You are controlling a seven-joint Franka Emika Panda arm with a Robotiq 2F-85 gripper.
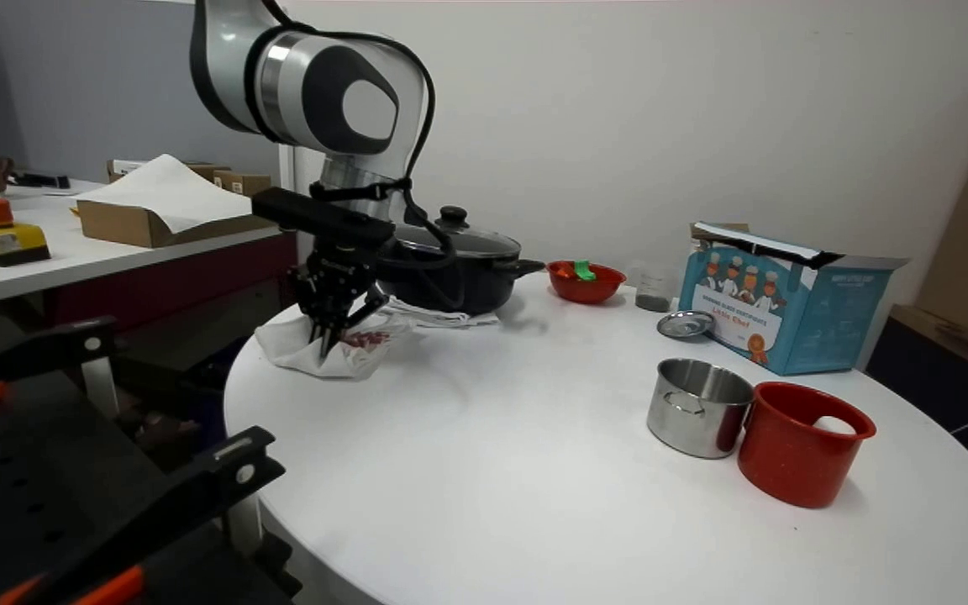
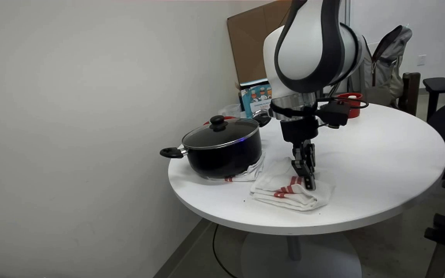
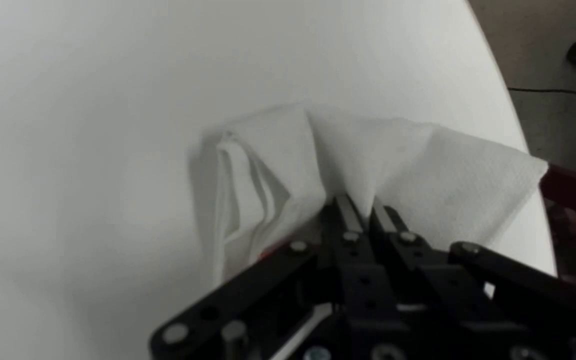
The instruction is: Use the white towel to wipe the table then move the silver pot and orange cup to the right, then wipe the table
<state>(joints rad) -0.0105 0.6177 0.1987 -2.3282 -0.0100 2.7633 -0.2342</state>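
The white towel (image 1: 375,346) with red stripes lies bunched on the round white table (image 1: 484,487) near its edge. It also shows in an exterior view (image 2: 280,191) and the wrist view (image 3: 448,175). My gripper (image 1: 324,338) points down and is shut on a fold of the towel, pinched between the fingertips (image 3: 363,212). The silver pot (image 1: 694,416) stands upright on the far side of the table from my gripper. The orange cup (image 1: 803,454) stands close beside it with a white item inside. The cup partly shows behind the arm (image 2: 355,112); the pot is hidden there.
A black lidded pot (image 2: 224,158) stands on another folded striped cloth (image 2: 251,173) beside the towel. Along the wall are a red bowl (image 1: 585,286), a clear container (image 1: 654,290), a metal lid (image 1: 686,324) and a blue box (image 1: 778,311). A desk (image 1: 72,269) stands near the arm.
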